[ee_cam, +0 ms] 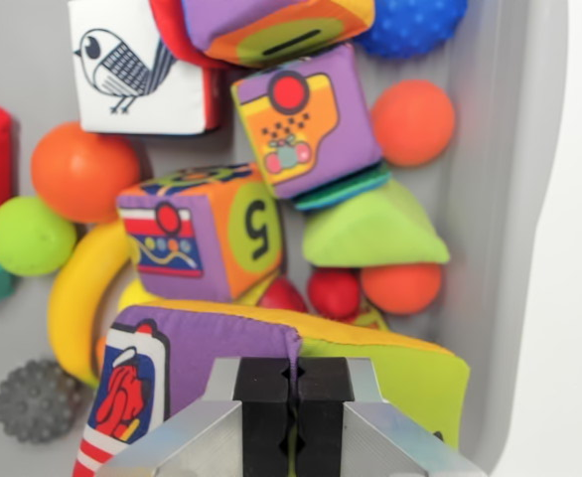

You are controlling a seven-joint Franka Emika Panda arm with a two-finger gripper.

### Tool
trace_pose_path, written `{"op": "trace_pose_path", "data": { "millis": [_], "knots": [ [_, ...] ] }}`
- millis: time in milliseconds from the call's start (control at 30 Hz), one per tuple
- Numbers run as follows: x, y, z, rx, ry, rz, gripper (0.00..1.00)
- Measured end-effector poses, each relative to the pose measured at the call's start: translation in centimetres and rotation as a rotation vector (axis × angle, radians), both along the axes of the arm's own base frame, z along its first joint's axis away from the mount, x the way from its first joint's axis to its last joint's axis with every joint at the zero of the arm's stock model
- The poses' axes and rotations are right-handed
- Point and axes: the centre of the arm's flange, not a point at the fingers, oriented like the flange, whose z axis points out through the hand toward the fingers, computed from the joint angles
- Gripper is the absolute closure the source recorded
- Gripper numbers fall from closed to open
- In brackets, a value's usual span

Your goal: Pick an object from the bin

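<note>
One fold of the purple-and-green cloth block (271, 348) sits pinched between my pincer (293, 417) pads, jaws nearly together, block resting low in the grey bin (500, 199). Grasp step reads complete; next I need a straight lift clear of neighbouring toys

- There is one view only, from the camera on the wrist, so no second view shares the scene.
- It looks steeply down into the grey bin (490, 229), from close above the toys.
- The gripper (294, 417) fills the bottom middle of the picture, its black jaws pressed together and slightly out of focus from nearness.
- The bin's wall runs down the wrist view's right; beyond it lies a strip of white bench (579, 298).
- Toys at the top, the left and the bottom are cut off by the picture's borders.
</note>
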Motion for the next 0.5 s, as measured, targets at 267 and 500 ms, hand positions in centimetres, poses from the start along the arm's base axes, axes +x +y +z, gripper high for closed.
{"op": "trace_pose_path", "data": {
  "millis": [267,500],
  "knots": [
    [0.0,0.0,3.0,0.000,0.000,0.000,1.00],
    [0.0,0.0,5.9,0.000,-0.001,0.001,1.00]
  ]
}}
